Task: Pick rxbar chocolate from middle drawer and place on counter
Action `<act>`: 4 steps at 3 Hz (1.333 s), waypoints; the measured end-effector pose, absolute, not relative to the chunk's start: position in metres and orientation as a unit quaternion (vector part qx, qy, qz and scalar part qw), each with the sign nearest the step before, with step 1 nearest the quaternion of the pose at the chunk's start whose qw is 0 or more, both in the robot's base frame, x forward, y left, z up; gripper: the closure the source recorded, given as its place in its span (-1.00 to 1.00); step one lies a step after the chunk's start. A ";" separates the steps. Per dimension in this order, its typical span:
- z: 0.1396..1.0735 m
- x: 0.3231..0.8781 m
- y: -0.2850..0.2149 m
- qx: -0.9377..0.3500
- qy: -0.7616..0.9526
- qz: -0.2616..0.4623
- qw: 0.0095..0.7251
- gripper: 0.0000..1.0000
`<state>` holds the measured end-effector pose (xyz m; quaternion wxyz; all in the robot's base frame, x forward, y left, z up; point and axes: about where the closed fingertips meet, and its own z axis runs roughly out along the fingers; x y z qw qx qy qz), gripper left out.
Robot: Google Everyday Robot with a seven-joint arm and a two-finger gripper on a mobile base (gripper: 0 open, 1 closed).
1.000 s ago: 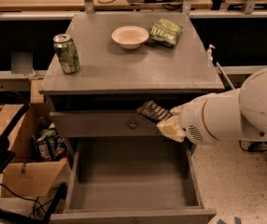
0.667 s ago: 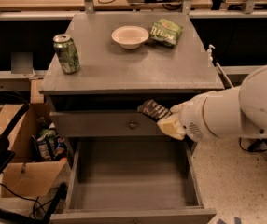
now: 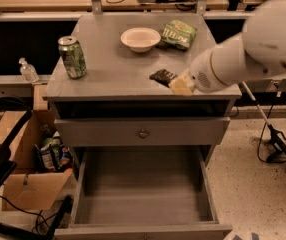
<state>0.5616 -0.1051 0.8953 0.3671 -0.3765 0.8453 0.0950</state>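
The rxbar chocolate [image 3: 162, 76], a small flat black bar, is over the front right part of the counter [image 3: 108, 76]. My gripper [image 3: 172, 81] is shut on its right end, with the pale fingers [image 3: 182, 85] just behind it. I cannot tell whether the bar touches the counter. My white arm reaches in from the right. The middle drawer [image 3: 143, 196] stands pulled open below, and its grey floor is bare.
On the counter stand a green soda can [image 3: 72, 57] at the left, a white bowl [image 3: 140, 38] and a green crinkly snack bag [image 3: 179, 34] at the back. The shallower drawer front with a round knob [image 3: 143, 132] is closed. A cardboard box [image 3: 28, 184] stands left of the cabinet.
My gripper has risen with the bar from in front of the knobbed drawer front to over the counter's front right part.
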 end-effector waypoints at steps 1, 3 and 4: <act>0.910 0.621 -0.102 -0.378 0.849 0.087 0.358 1.00; 0.914 0.677 -0.086 -0.393 0.837 0.103 0.367 0.64; 0.913 0.676 -0.085 -0.394 0.836 0.104 0.366 0.18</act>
